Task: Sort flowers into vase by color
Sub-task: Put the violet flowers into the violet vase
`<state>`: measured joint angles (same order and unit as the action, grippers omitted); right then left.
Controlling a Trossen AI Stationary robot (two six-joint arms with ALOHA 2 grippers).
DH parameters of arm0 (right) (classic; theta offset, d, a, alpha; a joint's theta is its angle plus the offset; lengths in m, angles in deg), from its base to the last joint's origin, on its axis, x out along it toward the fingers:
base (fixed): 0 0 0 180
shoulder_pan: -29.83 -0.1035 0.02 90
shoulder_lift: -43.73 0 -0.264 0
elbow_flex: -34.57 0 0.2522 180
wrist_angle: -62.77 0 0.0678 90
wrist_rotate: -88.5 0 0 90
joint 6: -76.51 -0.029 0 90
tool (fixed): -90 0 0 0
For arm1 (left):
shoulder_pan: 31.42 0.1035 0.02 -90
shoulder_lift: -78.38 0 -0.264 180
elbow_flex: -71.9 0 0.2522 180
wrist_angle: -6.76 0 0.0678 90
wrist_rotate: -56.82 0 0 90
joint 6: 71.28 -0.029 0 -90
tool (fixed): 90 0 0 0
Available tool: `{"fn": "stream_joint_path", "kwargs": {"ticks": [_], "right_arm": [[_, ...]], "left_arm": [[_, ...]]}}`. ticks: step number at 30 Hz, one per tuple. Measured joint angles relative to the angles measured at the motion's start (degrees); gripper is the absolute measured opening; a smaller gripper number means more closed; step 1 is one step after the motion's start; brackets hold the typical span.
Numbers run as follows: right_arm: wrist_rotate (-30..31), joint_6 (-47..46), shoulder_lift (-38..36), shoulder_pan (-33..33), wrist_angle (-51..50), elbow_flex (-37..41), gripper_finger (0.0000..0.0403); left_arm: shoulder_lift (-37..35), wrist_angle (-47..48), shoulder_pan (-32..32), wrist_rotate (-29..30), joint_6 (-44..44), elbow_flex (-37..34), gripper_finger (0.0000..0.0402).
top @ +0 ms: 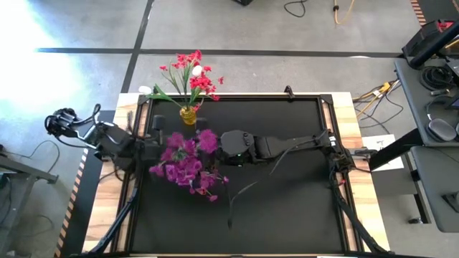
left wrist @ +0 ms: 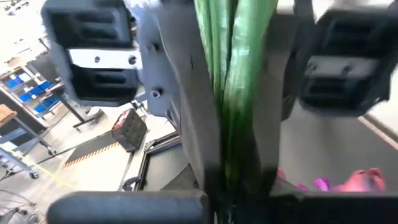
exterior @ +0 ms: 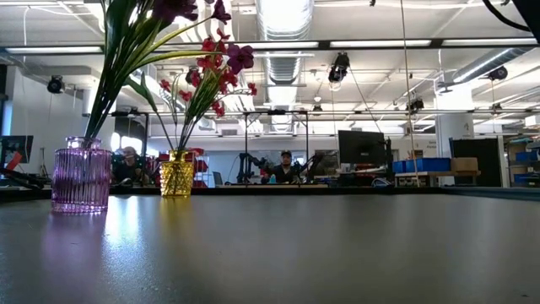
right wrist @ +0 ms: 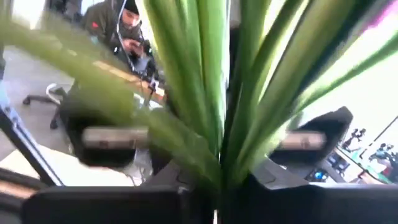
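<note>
Purple flowers [top: 185, 162] stand bunched in a purple ribbed glass vase [exterior: 81, 176] at the mat's left. Left gripper [left wrist: 233, 124] reaches in from the left, pressed together on their green stems [left wrist: 231, 81]. Right gripper [right wrist: 217, 180] meets it from the right, pinching the same stems. Behind, red flowers [top: 192, 74] with two white buds [top: 196, 71] fill a yellow vase [exterior: 176, 174].

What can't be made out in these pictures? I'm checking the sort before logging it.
- Purple vase: in the high view the purple flowers cover it completely.
- Left gripper: in the high view those blooms hide it; the left wrist view, blurred, shows green stems up close.
- Right gripper: the right wrist view is filled by stems.
- Blooms above the purple vase: partly cut off by the low view's top edge.
</note>
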<state>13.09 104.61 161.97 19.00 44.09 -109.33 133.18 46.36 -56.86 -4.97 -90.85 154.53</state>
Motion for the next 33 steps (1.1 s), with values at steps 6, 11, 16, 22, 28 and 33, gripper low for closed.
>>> {"fn": "stream_joint_path", "kwargs": {"ticks": [6, 11, 16, 22, 28, 33], "right_arm": [[0.5, -0.1, -0.8, 0.2, -3.9, 0.0, 0.0085], [0.5, -0.7, -1.5, 0.8, -7.3, 0.0, 0.0119], [0.4, -3.1, -1.7, 2.0, -10.9, 0.1, 0.0146], [2.7, -3.6, -2.1, 2.1, -16.8, 0.1, 0.0149], [5.6, -4.8, -4.4, 2.2, -22.5, 0.5, 0.0075], [7.2, -5.1, -8.6, 2.1, -23.5, 5.4, 0.0016]], "left_arm": [[-7.0, -3.7, 0.0, 0.1, 1.0, -6.4, 0.0000], [-14.3, -7.7, 0.1, 0.6, 1.1, -13.4, 0.0000], [-20.9, -12.5, 0.1, 0.5, 0.9, -20.2, 0.0000], [-27.5, -18.3, 0.1, -0.3, 1.1, -28.7, 0.0000], [-32.7, -26.9, 0.0, -0.3, 1.1, -38.1, 0.0000], [-35.8, -35.1, 0.0, -1.9, 1.0, -45.5, 0.0000]]}}
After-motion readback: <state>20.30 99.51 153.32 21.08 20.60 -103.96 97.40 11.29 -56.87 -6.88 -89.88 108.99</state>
